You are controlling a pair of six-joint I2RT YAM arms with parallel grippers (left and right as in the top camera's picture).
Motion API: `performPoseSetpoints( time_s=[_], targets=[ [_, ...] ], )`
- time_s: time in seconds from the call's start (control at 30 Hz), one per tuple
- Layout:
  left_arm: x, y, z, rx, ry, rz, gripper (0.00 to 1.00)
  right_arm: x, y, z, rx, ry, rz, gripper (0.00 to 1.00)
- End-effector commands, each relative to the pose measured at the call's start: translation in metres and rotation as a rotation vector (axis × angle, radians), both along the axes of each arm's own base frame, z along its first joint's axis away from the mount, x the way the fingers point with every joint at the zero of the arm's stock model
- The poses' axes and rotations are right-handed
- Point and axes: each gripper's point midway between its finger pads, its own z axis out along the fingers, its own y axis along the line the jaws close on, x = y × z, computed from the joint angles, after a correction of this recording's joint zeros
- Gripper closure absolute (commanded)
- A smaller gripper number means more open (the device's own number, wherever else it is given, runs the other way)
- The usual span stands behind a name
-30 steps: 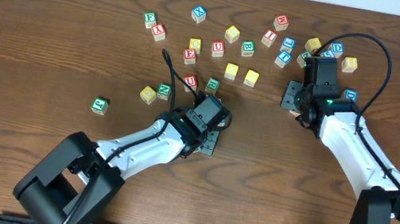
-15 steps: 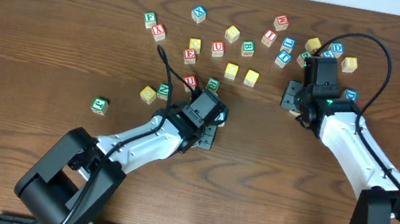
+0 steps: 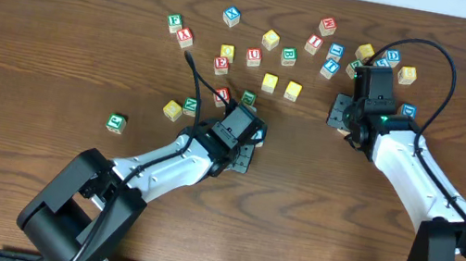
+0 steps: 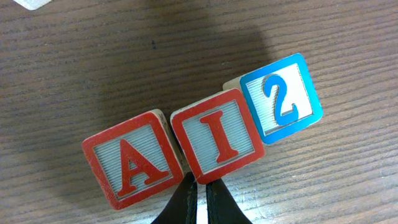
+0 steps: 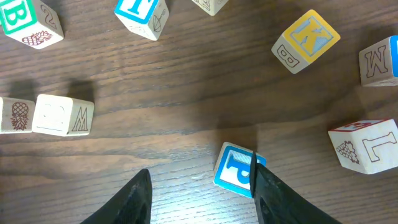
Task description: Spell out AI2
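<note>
**Blocks A, I and 2 stand in a row at the left gripper**

The I block (image 4: pixel 217 135) sits mid-row on the table (image 4: pixel 62 56), its red letter facing up. The A block (image 4: pixel 132 165), also red, touches I's left side. The blue 2 block (image 4: pixel 281 98) touches I's right side, a little out of line with it. The left gripper (image 4: pixel 199 198) has its fingers pressed together and holds nothing. Its tips are at I's near edge, by the seam with A; whether they touch cannot be told. Well to the right of I, the right gripper (image 5: pixel 199 180) is partly open, one fingertip over the edge of a blue P block (image 5: pixel 234 168). A K block (image 5: pixel 306 40), an M block (image 5: pixel 379 60) and an L block (image 5: pixel 367 146) lie loose nearby.
</note>
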Motion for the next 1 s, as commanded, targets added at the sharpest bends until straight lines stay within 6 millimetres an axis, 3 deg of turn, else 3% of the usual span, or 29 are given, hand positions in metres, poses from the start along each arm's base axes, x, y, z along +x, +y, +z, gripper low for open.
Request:
performPoseSetpoints(
  time_s=[0.0,0.97],
  targets=[
    [-0.0002,0.0054,-0.0063,0.028,-0.001,-0.006,0.93,-0.0012,-0.0001,-0.0047,0.007,0.01,-0.011,0.54],
    [0.0023,0.0043,-0.005,0.029,-0.015,-0.017,0.93,-0.0007,0.0,-0.0044,0.008,0.008,-0.011,0.54]
  ],
)
